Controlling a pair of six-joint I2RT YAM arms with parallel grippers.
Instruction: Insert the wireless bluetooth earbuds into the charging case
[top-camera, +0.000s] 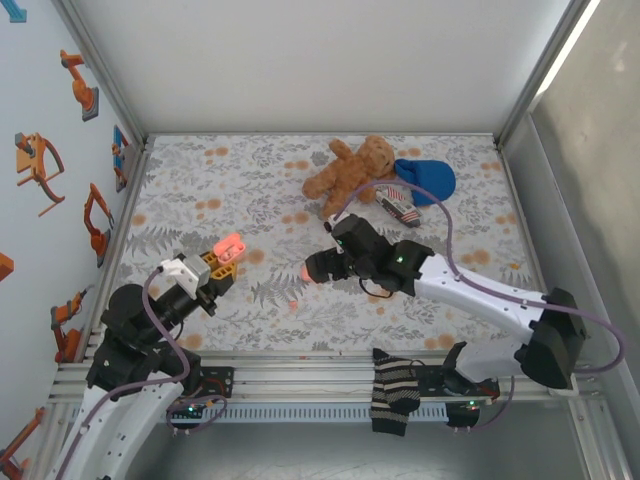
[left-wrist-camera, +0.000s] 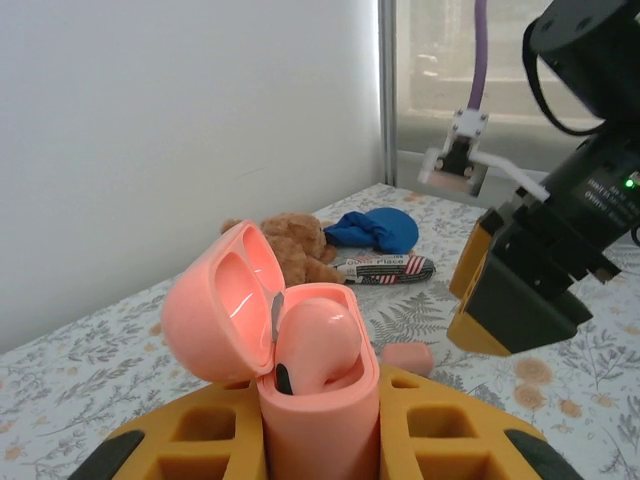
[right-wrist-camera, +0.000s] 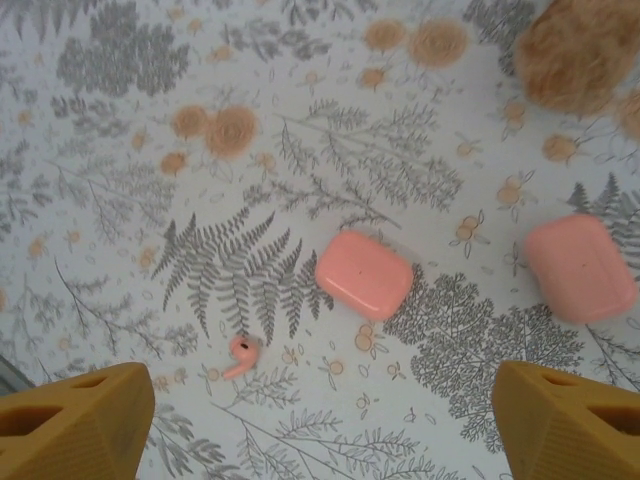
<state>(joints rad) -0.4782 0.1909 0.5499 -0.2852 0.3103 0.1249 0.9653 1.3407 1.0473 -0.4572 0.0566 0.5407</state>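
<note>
My left gripper (top-camera: 221, 259) is shut on an open pink charging case (top-camera: 230, 247), held upright above the left of the table. In the left wrist view the case (left-wrist-camera: 320, 400) has its lid swung back to the left, and one earbud (left-wrist-camera: 315, 335) sits in it. My right gripper (right-wrist-camera: 320, 430) hangs open above the table's middle, nothing between its yellow fingers (right-wrist-camera: 70, 420). Below it a loose earbud (right-wrist-camera: 242, 355) lies on the cloth, left of a closed pink case (right-wrist-camera: 364, 273). A second closed case (right-wrist-camera: 580, 267) lies further right. The top view shows the loose earbud (top-camera: 293, 303) too.
A teddy bear (top-camera: 350, 170), a blue cloth (top-camera: 425, 178) and a flag-print pouch (top-camera: 400, 208) lie at the back of the floral table cover (top-camera: 200, 190). A striped sock (top-camera: 393, 392) hangs over the front rail. White walls close in the left and back.
</note>
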